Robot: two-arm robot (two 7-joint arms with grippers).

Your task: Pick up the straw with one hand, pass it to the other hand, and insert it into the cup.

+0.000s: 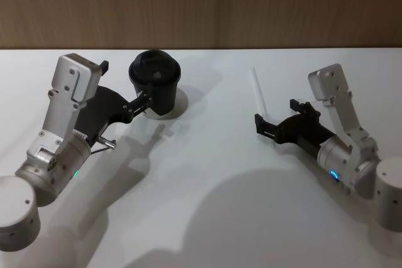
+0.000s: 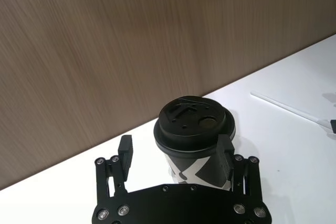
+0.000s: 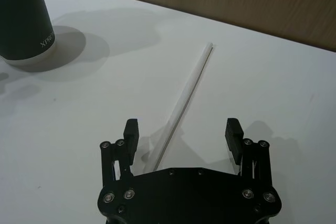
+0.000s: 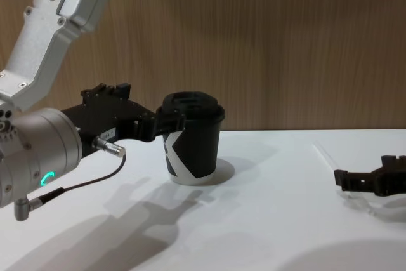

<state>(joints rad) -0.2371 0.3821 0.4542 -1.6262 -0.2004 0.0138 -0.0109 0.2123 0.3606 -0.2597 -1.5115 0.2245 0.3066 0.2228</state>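
Observation:
The straw [image 3: 185, 95] lies flat on the white table, thin and white, also seen in the head view [image 1: 257, 89]. My right gripper [image 3: 182, 129] hovers low over its near end, open, with the straw passing between the fingers and touching neither; it sits at the table's right [image 1: 275, 113]. The cup [image 1: 155, 83], black with a domed lid, stands upright at the back left. My left gripper [image 2: 176, 148] is open with its fingers just short of the cup [image 2: 194, 129], just under the lid; one finger is close against it and the other stands apart.
A wooden wall runs along the table's far edge. The white table [image 1: 207, 174] lies bare between the two arms and toward the front. In the chest view the cup [image 4: 192, 144] stands left of centre and the right gripper [image 4: 365, 174] is low at the right edge.

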